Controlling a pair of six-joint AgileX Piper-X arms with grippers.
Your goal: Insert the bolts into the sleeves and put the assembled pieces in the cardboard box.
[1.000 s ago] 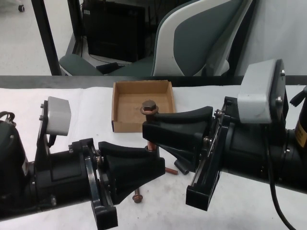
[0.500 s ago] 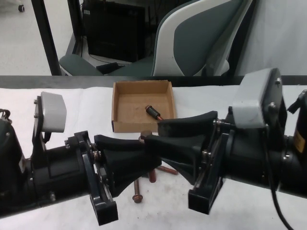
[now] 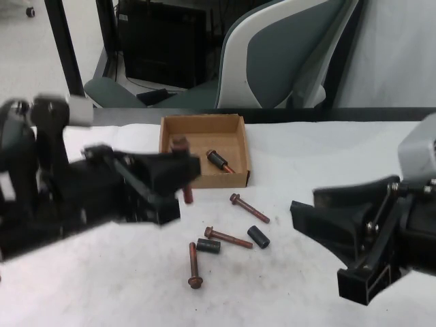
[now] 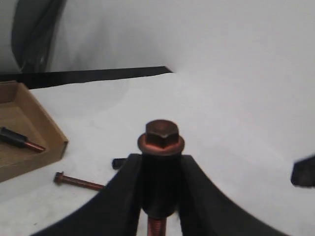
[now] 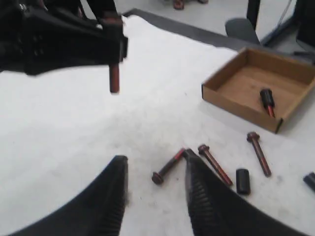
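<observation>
High view: the left gripper (image 3: 182,170) is clenching a bolt (image 3: 180,144) at the box's (image 3: 204,120) seven o'clock corner; letting go here is risking a drop outside the rim. Left wrist view: the bolt, wearing its sleeve (image 4: 160,187), is standing upright, head up, long axis vertical. Right wrist view: the right gripper (image 5: 155,161) is hanging released, empty.

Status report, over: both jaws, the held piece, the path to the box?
Left jaws shut on sleeved bolt, short of cardboard box. Right jaws open, empty. Three loose bolts on bench.
</observation>
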